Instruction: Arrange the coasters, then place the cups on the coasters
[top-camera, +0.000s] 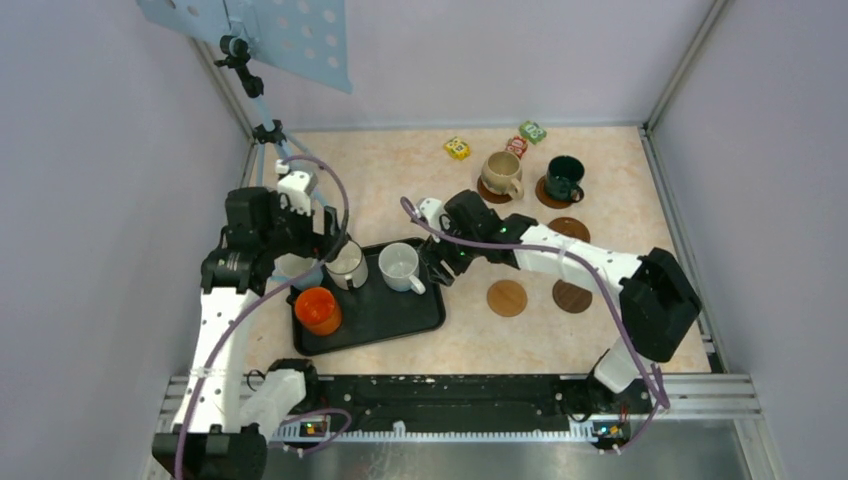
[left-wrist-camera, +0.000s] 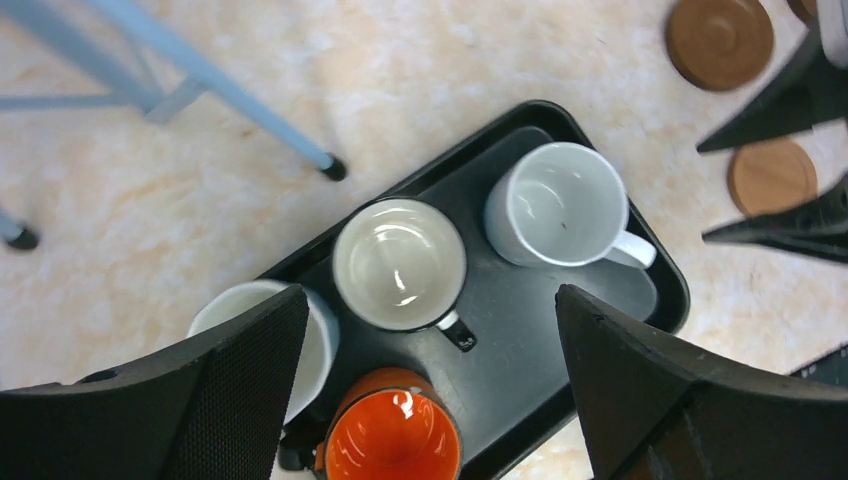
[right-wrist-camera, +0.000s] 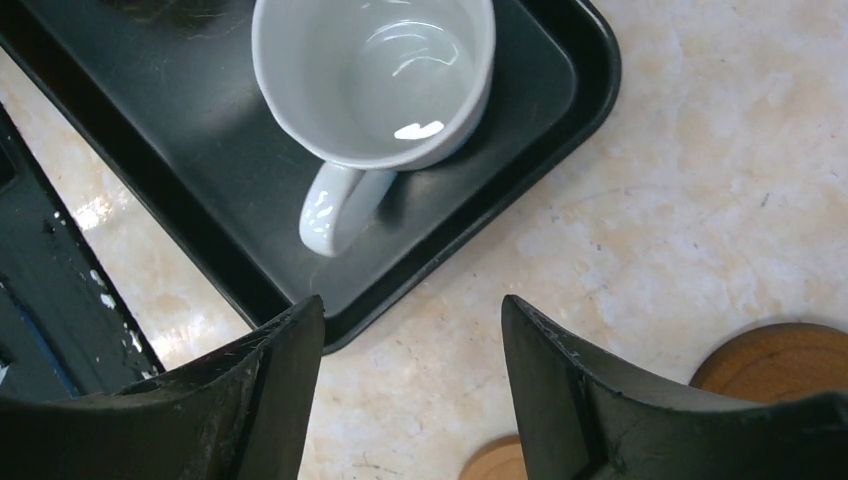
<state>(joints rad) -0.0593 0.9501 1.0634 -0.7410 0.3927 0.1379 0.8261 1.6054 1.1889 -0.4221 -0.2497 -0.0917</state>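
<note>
Left hand (left-wrist-camera: 430, 290) is held spread wide and empty over the white dark-rimmed ceramic mug (left-wrist-camera: 400, 263), which is seated on the black rectangular tray (left-wrist-camera: 530, 330) at the desk's (top-camera: 400, 170) 8 o'clock. A plain white mug (left-wrist-camera: 555, 203), an orange mug (left-wrist-camera: 392, 440) and a partly hidden white mug (left-wrist-camera: 250, 305) are also carried there. Right hand (right-wrist-camera: 410, 300) is held spread and empty over the tray rim, just short of the plain mug's handle. A beige mug (top-camera: 500, 173) and a dark green mug (top-camera: 563, 177) are set on two round brown wooden coasters (top-camera: 545, 196) at 1 o'clock. Four bare coasters (top-camera: 507, 298) are laid at 4 o'clock.
</note>
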